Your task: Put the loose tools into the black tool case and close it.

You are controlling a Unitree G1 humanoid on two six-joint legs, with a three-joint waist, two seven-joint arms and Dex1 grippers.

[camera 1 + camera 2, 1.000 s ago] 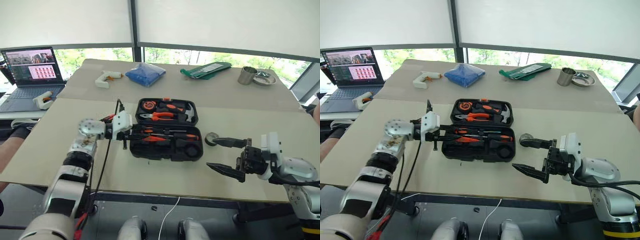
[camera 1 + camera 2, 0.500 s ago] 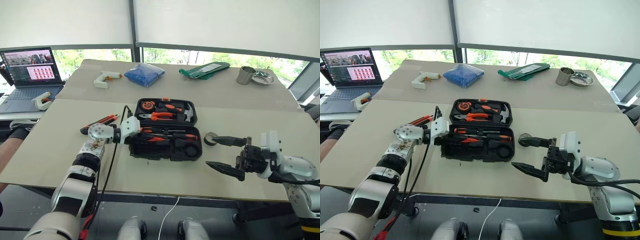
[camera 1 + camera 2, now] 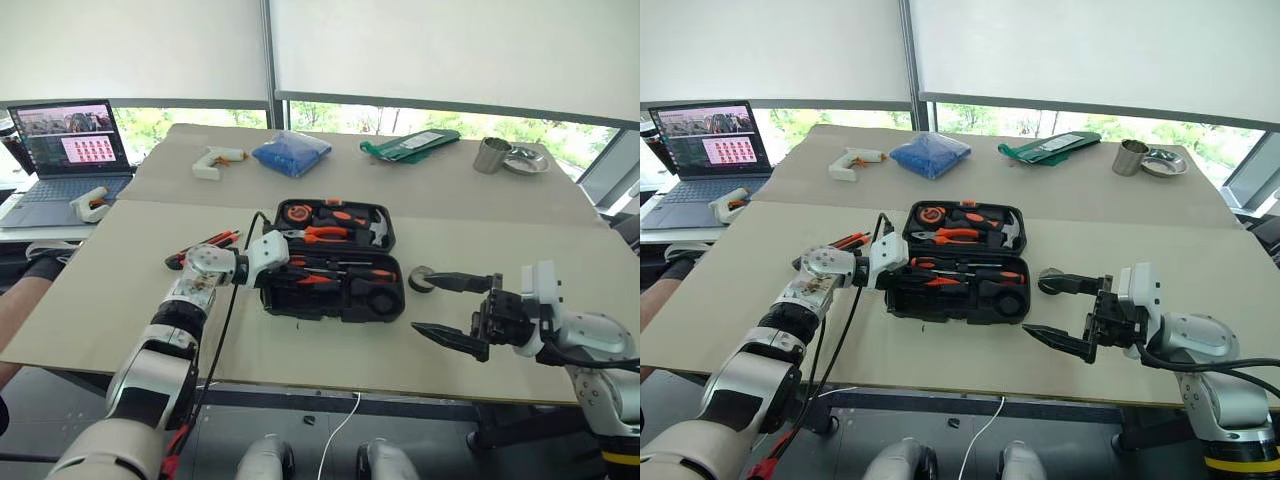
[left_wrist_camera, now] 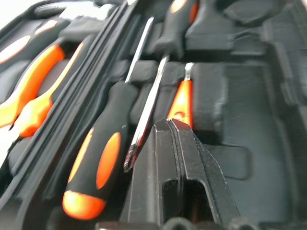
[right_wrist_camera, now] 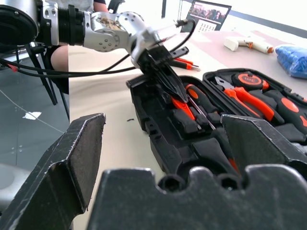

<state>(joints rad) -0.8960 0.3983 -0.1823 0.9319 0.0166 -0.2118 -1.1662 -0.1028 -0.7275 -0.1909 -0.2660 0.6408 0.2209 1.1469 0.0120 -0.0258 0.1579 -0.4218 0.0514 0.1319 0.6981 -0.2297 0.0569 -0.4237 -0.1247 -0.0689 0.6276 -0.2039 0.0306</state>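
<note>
The black tool case (image 3: 335, 300) lies open in the middle of the table. Pliers, a hammer and a tape measure fill its far half, screwdrivers its near half. My left gripper (image 3: 288, 270) is shut, its tips down in the near half's left end. They rest against the slim orange tester screwdriver (image 4: 181, 101), beside an orange-and-black screwdriver (image 4: 98, 165). More orange-and-black loose tools (image 3: 205, 246) lie on the table left of the case. The small black tape roll (image 3: 420, 278) sits right of the case. My right gripper (image 3: 420, 304) stands open and level there, its far finger next to the roll.
At the back are a white glue gun (image 3: 215, 160), a blue bag (image 3: 290, 152), a green packet (image 3: 410, 143), a metal cup (image 3: 490, 153) and a dish (image 3: 528, 158). A laptop (image 3: 65, 150) and another glue gun (image 3: 88, 205) stand far left. A person's arm (image 3: 15, 300) shows at the left edge.
My left gripper has moved right and down, from beside the case's left edge into its near half. The right gripper has stayed put.
</note>
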